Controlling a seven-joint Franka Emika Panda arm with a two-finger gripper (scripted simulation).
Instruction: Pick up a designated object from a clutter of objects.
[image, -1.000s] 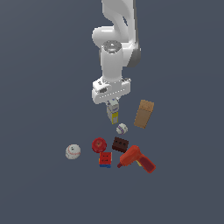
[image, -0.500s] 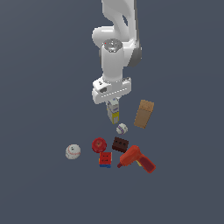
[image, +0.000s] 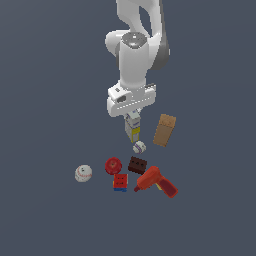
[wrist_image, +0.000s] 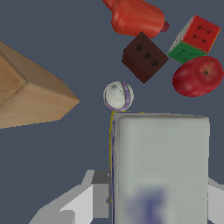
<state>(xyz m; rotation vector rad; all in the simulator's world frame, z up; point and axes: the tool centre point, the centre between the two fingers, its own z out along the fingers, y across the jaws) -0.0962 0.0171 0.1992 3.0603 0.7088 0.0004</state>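
Grasp made; lift appears barely begun.
Gripper (image: 133, 119) fingers (wrist_image: 94, 192) sit clamped on the carton (image: 133, 128), upright beneath the wrist, just above the small ball (image: 139, 147); brown box (image: 164, 130) and drill (image: 156, 182) lie apart. Raising clear remains.

A flat, dark grey-blue ground (image: 45, 100) — plain and unmarked — fills the background.

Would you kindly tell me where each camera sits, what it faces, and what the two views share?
Exterior view: off the arm, raised, facing the arm, its gripper on the carton, and the clutter.
Wrist view: on the wrist, looking down the carton; grey jaws show at both its sides.
Shared: carton, small ball, brown box, dark block.
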